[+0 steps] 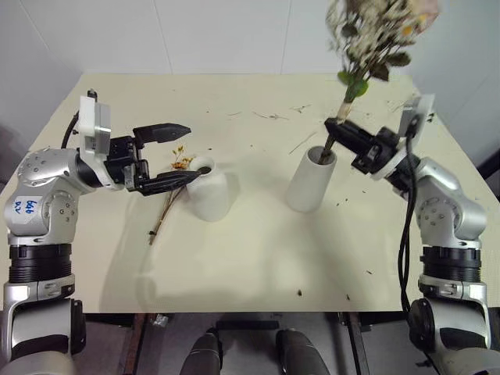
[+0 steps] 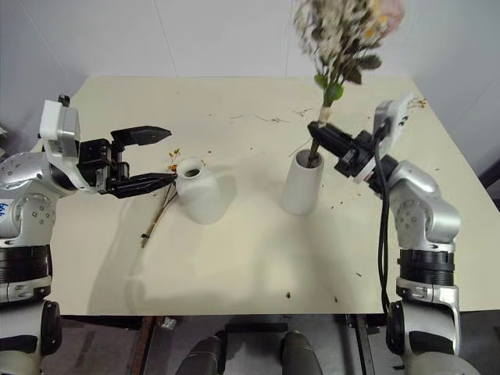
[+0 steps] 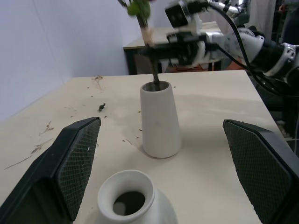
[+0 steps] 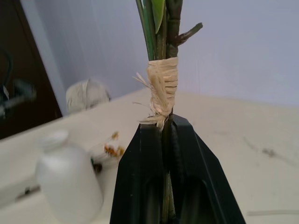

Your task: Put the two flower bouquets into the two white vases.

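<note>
The big bouquet (image 1: pixel 375 35) stands upright with its stem ends already down inside the mouth of the tall white vase (image 1: pixel 311 181), the blooms well above the rim. It looks light but top-heavy: a bushy head on a thin, fairly stiff bundle of stems, so I'd expect it to lean once let go. The sensible place to hold it is low on the stems, just under the straw binding (image 4: pixel 162 88), and that is where the right gripper (image 1: pixel 337 134) has it, its black fingers pinched close on the stems just above the vase's rim.

To the left of the tall vase sits the short round vase (image 1: pixel 209 187), and the sparse bouquet (image 1: pixel 173 187) lies flat on the table (image 1: pixel 258 258) to that vase's left, brittle-looking and best taken by its thin brown stems. The left gripper (image 1: pixel 168 155) hovers there with jaws spread wide, holding nothing; the lower finger is well above the stems, not touching them.
</note>
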Controlling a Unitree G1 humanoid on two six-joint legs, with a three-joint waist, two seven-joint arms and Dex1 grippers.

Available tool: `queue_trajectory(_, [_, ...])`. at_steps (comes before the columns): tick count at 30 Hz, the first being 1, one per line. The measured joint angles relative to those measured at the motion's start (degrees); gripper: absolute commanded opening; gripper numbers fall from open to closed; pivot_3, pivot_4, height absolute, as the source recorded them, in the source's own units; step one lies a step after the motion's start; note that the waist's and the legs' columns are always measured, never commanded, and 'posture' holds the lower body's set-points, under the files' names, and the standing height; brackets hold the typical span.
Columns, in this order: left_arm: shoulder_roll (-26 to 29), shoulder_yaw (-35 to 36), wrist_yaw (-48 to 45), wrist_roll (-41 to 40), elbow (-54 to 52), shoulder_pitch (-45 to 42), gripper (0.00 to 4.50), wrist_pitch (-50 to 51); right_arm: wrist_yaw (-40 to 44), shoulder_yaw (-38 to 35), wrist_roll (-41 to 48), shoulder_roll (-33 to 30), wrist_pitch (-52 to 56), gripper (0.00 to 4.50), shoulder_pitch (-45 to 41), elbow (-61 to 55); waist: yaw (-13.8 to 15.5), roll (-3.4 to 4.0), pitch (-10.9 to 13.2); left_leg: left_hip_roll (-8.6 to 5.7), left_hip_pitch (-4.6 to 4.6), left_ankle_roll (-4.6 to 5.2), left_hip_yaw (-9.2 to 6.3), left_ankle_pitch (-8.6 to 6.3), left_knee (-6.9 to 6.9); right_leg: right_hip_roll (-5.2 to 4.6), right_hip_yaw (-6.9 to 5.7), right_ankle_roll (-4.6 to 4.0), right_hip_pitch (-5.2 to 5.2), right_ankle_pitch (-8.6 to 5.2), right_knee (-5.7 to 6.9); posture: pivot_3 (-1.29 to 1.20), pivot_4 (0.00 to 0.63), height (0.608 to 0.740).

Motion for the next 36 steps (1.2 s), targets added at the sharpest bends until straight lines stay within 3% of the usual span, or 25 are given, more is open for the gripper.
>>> queue_trajectory(5, [1.5,0.8,1.8,1.4,0.4,0.3,4.50,-1.2,0.5,0.5,-1.9,0.1,-3.8,2.93,0.3,0.9,-0.1,0.00,0.0,0.01,0.01,0.00,0.00,0.00,0.01,0.02,0.00,0.00,0.00,0.00,0.02,0.00,0.150,0.740])
queue_trajectory(10, [7.6,3.1,7.3,5.9,7.2,0.3,4.50,0.0,1.3,-0.6,-2.2,-3.3,-4.1,4.48,0.8,0.6,-0.1,0.00,0.0,0.01,0.02,0.00,0.00,0.00,-0.03,0.02,0.02,0.00,-0.02,0.00,0.01,0.00,0.150,0.740])
queue_trajectory(17, [12.7,1.5,15.2,10.6,6.8,1.8,4.50,11.8,7.0,-4.2,-2.3,-14.4,-4.0,4.48,3.8,-0.4,0.7,0.00,0.0,0.00,-0.02,0.01,0.00,-0.01,-0.09,0.02,0.01,0.00,-0.01,-0.01,-0.09,0.00,0.150,0.740])
queue_trajectory(24, [14.6,-8.4,20.5,16.4,5.7,2.8,4.50,29.5,15.6,-7.3,3.5,-27.1,4.3,4.48,8.2,-7.6,0.9,0.00,0.0,0.04,0.00,0.02,0.00,-0.01,-0.09,0.07,0.02,-0.02,-0.01,-0.02,-0.07,0.00,0.150,0.740])
queue_trajectory(29, [11.6,-12.9,23.6,17.1,2.3,1.4,4.50,39.6,16.6,-7.5,6.1,-28.2,7.4,4.48,9.6,-13.0,1.0,-0.01,0.0,0.04,0.00,0.01,0.00,-0.01,0.01,0.07,0.03,-0.02,0.03,0.00,-0.03,0.00,0.150,0.740])
queue_trajectory(36, [5.1,-16.6,27.3,17.6,2.4,-1.5,4.50,44.6,14.9,-7.2,8.4,-26.5,8.7,4.48,12.3,-20.0,1.4,-0.07,0.0,0.03,-0.06,0.00,0.00,-0.01,0.04,0.07,0.03,-0.02,0.02,0.01,-0.08,0.00,0.150,0.740])
